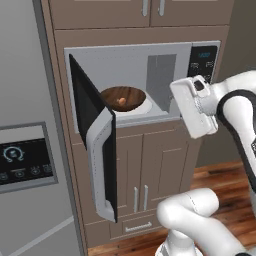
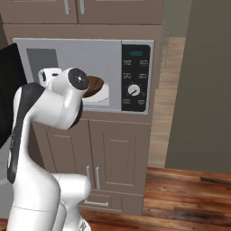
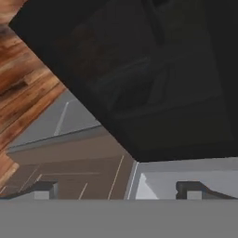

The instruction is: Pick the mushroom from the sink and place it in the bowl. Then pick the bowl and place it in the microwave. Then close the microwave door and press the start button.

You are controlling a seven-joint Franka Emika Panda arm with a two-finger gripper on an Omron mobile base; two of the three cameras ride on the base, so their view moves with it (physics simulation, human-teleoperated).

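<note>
Dark glass in a silver frame: from the left base camera we see the microwave door [image 1: 95, 145] standing wide open, with the dark brown wooden bowl [image 1: 123, 97] and the small orange-tan mushroom [image 1: 121, 101] inside the steel-framed microwave [image 1: 142, 82].

From the right base camera, the bowl edge [image 2: 94, 85] appears behind our arm.

In the hand view, the two-finger gripper [image 3: 116, 190] is spread wide and holds nothing, facing the door glass [image 3: 153, 83]. We judge the hinged door stiff and light to swing; pushing its outer face near the bar handle [image 1: 98, 165] seems best.
</note>
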